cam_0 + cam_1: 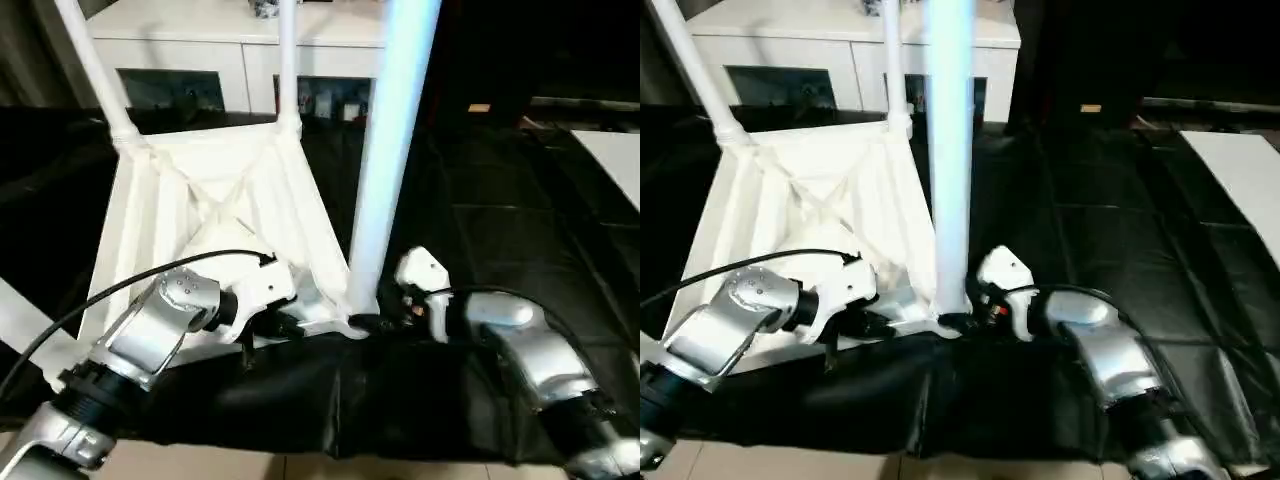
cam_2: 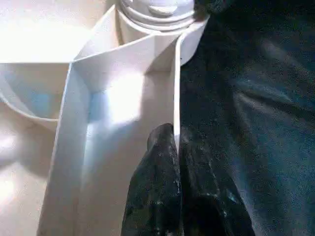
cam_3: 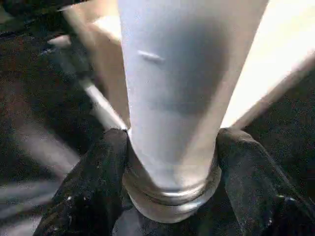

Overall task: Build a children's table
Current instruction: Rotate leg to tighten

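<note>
- A black sheet covers the work surface from the middle to the right of the head views; its folded front edge hangs along the lower part of the frame, above a strip of pale floor
- A white cabinet with glass-fronted compartments stands across the upper left; small things sit behind the glass, too small to make out
- A flat white panel lies at the right edge, well apart from the work
- The children's table lies upside down at centre left on the black sheet, ribbed underside up; two far legs rise out of the top of the frame; the near leg stands at the near right corner, cutting the view up the middle and hiding part of the cabinet behind it
- The left gripper reaches in from the lower left, silver forearm angled towards the centre; its black fingers are pinched tight on a thin upright rib at the tabletop's near edge
- The right gripper comes in from the lower right, forearm pointing towards the centre; its fingers clasp the base of the near leg from either side, just above the threaded collar
</note>
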`<state>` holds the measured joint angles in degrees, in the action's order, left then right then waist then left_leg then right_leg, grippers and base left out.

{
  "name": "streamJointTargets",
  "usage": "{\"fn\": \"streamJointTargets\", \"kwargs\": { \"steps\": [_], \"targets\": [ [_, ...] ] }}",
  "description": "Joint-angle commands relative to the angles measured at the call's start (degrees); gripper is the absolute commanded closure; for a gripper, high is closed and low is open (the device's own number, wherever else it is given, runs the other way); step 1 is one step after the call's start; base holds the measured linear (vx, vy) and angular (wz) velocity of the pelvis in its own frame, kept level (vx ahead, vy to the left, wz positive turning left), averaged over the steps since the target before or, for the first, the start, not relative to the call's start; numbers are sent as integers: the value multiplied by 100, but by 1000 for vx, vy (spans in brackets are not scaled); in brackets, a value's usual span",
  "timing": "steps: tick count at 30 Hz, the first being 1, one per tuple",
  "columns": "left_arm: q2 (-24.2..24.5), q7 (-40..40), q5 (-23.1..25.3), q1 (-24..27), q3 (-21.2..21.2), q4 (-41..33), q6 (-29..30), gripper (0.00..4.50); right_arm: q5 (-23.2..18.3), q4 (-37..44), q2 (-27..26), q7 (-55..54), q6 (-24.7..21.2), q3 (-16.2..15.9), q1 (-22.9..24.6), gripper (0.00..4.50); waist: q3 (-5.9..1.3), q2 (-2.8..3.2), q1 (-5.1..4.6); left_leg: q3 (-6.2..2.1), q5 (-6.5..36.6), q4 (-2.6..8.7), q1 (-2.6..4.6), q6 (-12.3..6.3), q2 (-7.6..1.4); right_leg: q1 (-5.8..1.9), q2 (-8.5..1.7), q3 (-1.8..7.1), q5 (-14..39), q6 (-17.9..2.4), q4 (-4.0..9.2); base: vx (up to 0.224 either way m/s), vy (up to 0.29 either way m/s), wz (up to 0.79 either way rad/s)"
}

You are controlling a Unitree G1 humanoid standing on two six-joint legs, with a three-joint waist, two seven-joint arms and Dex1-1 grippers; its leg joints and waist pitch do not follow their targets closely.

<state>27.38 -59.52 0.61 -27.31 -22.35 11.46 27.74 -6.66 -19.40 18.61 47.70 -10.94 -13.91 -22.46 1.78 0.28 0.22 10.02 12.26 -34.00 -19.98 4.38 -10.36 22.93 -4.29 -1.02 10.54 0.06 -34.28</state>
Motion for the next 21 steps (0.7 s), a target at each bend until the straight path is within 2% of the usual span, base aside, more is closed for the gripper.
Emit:
{"fn": "streamJointTargets", "kwargs": {
  "steps": [1,2,3,4,6,8,9,11,12,14,17,18,19,21],
  "targets": [
    [-349,545,167,-89,-89,392,147,450,323,-486,-241,-1212,-222,274,-201,198,-214,-23,-26,-37,1263,437,-19,-122,-169,-240,-247,137,1596,-1375,415,0,0,0],
    [-534,772,183,-174,-35,564,191,450,340,-605,-403,-1602,-328,382,-244,198,-216,-23,-38,-49,1373,439,-18,-52,-167,-243,-252,136,1838,-1277,424,-60,0,-3],
    [-655,888,171,-221,-1,664,234,450,355,-664,-501,-1838,-382,442,-265,198,-212,-19,-50,-68,1548,448,-1,49,-168,-205,-257,142,2180,-1073,468,-51,8,-3],
    [-825,1107,188,-296,45,813,291,450,355,-749,-638,-2138,-483,525,-295,198,-221,-28,-61,-72,1566,450,-10,49,-166,-213,-249,144,2168,-1040,465,-51,8,-3],
    [-990,1319,213,-373,81,958,345,450,368,-836,-766,-2426,-585,596,-328,198,-239,-20,-78,-69,1510,451,-18,32,-169,-204,-239,155,1897,-1054,457,0,0,0],
    [-1453,1989,325,-625,170,1410,424,450,467,-1141,-1126,-3240,-802,711,-471,198,-247,-20,-92,-51,1376,433,-34,-11,-153,-212,-227,160,1615,-1117,445,0,0,0],
    [-1574,2162,361,-696,182,1534,430,450,515,-1231,-1224,-3475,-839,732,-517,198,-246,-17,-105,-49,1386,431,-29,13,-135,-196,-226,157,1676,-1126,460,0,0,0],
    [-1878,2517,496,-885,200,1902,292,450,520,-1562,-1576,-3991,-826,861,-724,198,-261,-21,-111,-58,1358,422,-43,-13,-131,-201,-246,162,1643,-1107,469,0,0,0],
    [-1959,2585,549,-946,184,2018,226,450,601,-1665,-1666,-4139,-796,819,-803,198,-266,-22,-105,-67,1344,427,-42,-5,-133,-217,-247,154,1627,-1098,463,0,0,0],
    [-1991,2557,597,-1008,121,2095,144,450,757,-1666,-1721,-4114,-673,633,-878,198,-271,-22,-111,-70,1312,429,-53,-36,-139,-222,-238,147,1461,-1104,452,0,0,0],
    [-1943,2487,596,-1001,95,2095,108,450,631,-1458,-1738,-3969,-518,706,-810,198,-285,-21,-84,-64,1137,419,-64,-156,-148,-256,-248,147,983,-1202,410,0,0,0],
    [-1918,2483,612,-995,87,2107,84,450,588,-1382,-1743,-3948,-476,749,-781,143,-284,-7,-84,-64,1113,420,-61,-172,-154,-254,-249,148,928,-1224,406,0,0,0],
    [-1865,2448,619,-974,83,2100,70,450,541,-1265,-1710,-3870,-433,780,-740,130,-280,-18,-85,-58,1113,421,-62,-198,-154,-256,-244,144,908,-1250,409,0,0,0],
    [-1805,2431,636,-959,94,2123,19,450,613,-1117,-1630,-3888,-350,766,-689,131,-273,-2,-72,-60,1134,425,-63,-220,-159,-260,-250,145,934,-1271,415,0,0,0]
  ]
}}
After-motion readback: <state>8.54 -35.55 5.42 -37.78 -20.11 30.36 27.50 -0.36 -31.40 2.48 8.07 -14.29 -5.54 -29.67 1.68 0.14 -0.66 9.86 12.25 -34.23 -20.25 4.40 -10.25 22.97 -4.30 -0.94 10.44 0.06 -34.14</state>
